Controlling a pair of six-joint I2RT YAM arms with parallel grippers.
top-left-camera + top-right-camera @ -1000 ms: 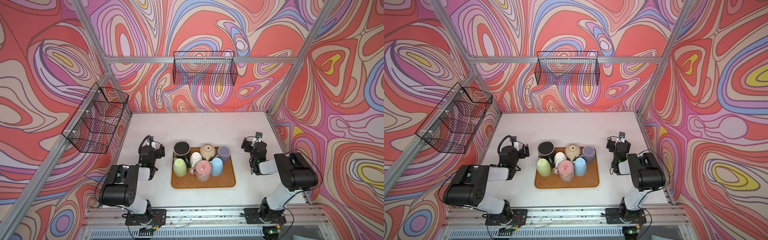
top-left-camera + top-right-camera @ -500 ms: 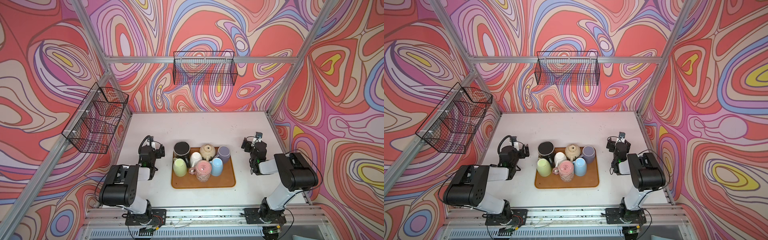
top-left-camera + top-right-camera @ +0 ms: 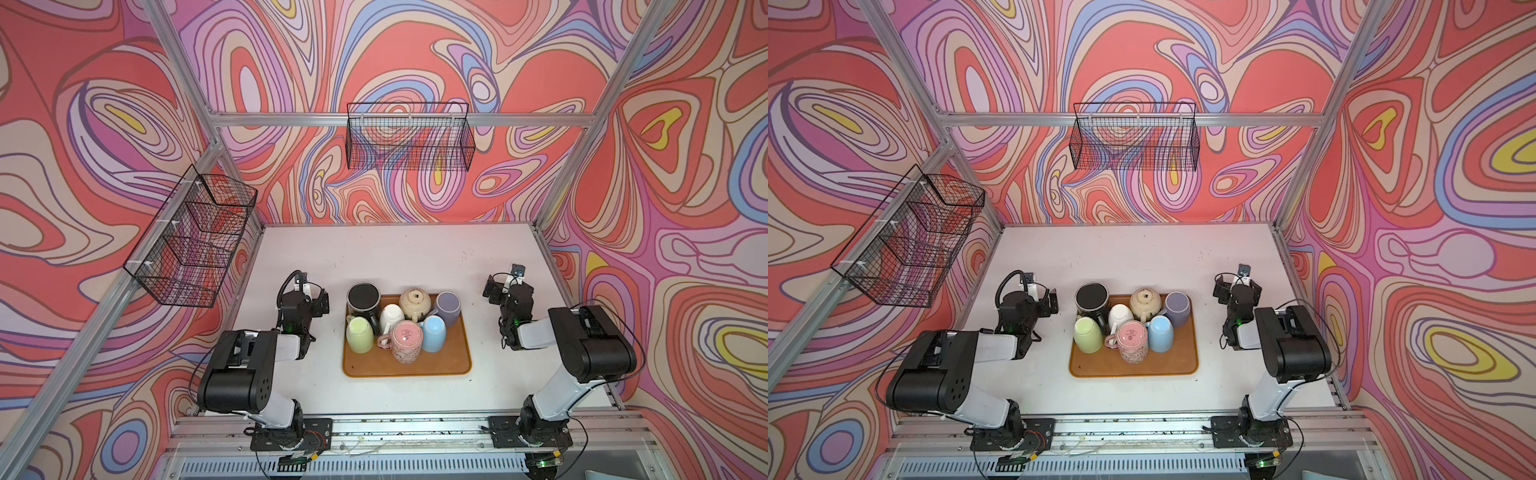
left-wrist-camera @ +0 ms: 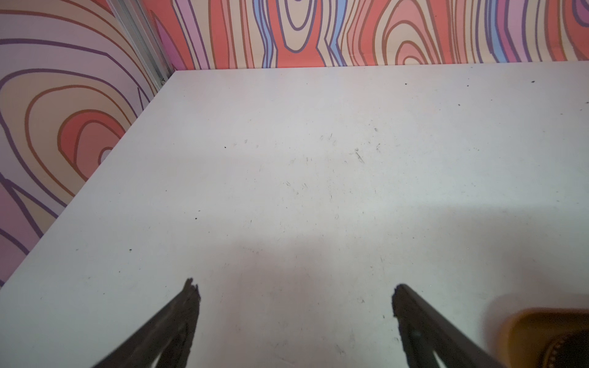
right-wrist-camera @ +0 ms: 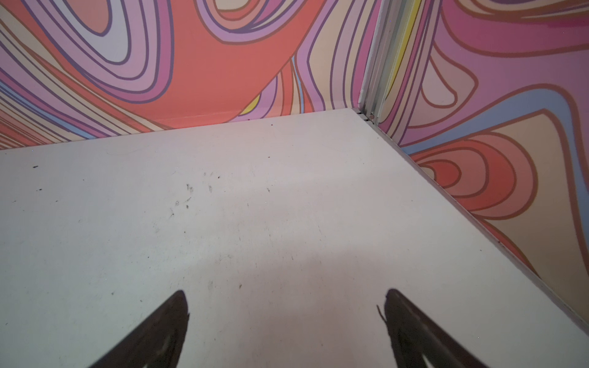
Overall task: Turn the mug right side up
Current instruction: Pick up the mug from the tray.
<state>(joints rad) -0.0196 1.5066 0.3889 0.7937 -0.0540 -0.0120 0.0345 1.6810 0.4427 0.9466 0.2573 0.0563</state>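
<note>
- My left fingers (image 4: 175, 325) are spread wide above bare bench (image 4: 302, 191), holding nothing.
- My right fingers (image 5: 162, 328) are spread wide too, empty.
- The upside-down mugs (image 3: 405, 337) sit on the tray (image 3: 407, 368) between both pairs.

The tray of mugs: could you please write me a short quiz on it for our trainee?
1. True or false: the left gripper and the right gripper both stand open and empty.
2. The mug nearest the robot's end of the tray is: A pink, B red, C yellow?
3. Which gripper is closer to the black mug?
Key: 1 true; 2 A; 3 left.
</note>
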